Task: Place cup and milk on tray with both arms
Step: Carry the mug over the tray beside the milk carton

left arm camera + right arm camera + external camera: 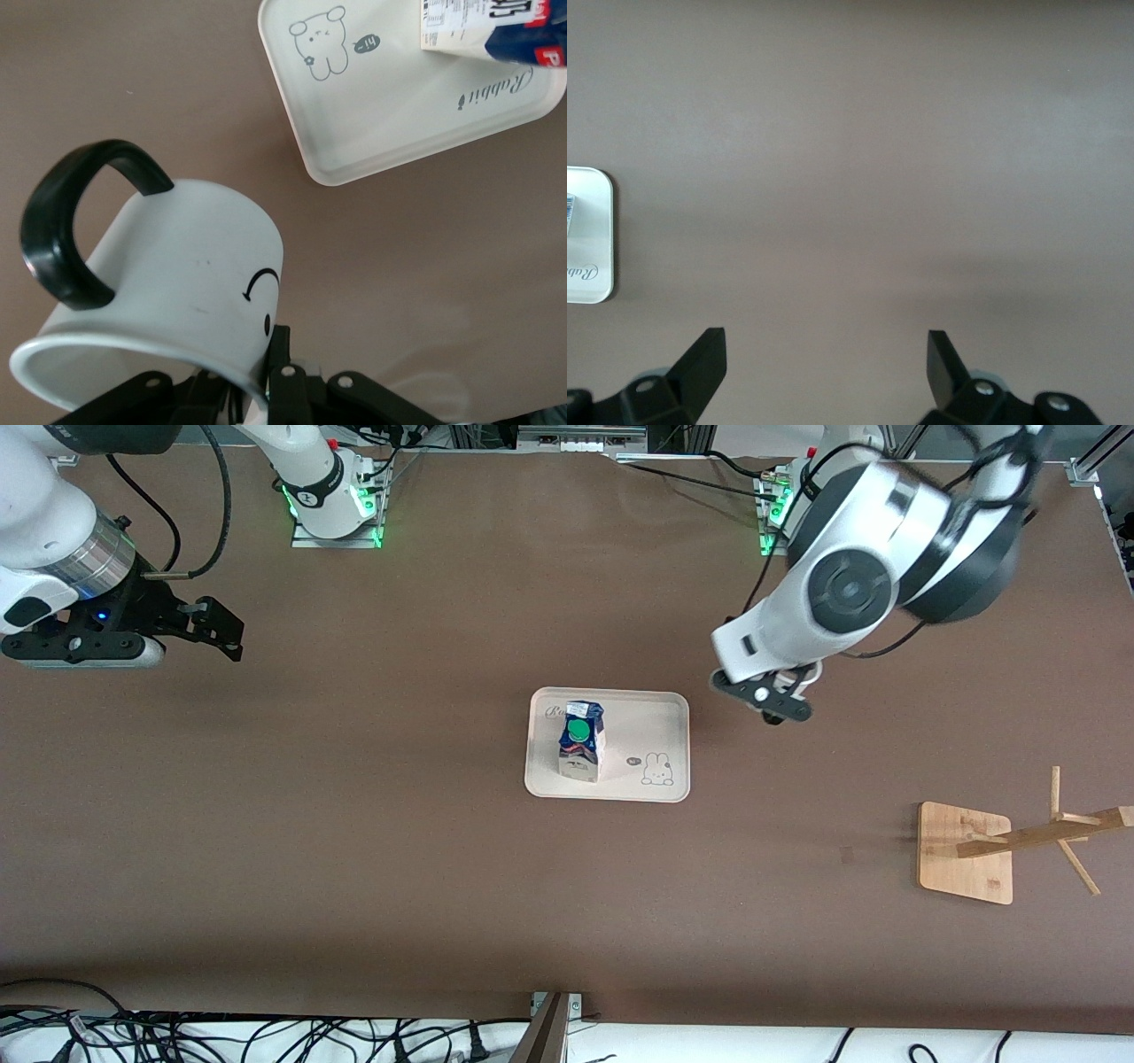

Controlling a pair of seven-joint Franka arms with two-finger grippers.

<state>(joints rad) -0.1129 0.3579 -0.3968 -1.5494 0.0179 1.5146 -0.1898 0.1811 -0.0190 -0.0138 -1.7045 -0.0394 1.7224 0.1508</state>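
The white cup, with its black smiley and black loop handle, hangs tilted in the air. My left gripper is shut on its rim, one finger against the outer wall. In the front view the left gripper is over bare table just off the tray's edge, toward the left arm's end, and the arm hides most of the cup. The cream tray lies mid-table with the milk standing upright on it, green cap up. My right gripper is open and holds nothing, over bare table toward the right arm's end.
A wooden mug stand with a square base and a slanted pole sits toward the left arm's end, nearer the front camera than the tray. Cables run along the front edge. The rabbit drawing marks the tray side nearest the cup.
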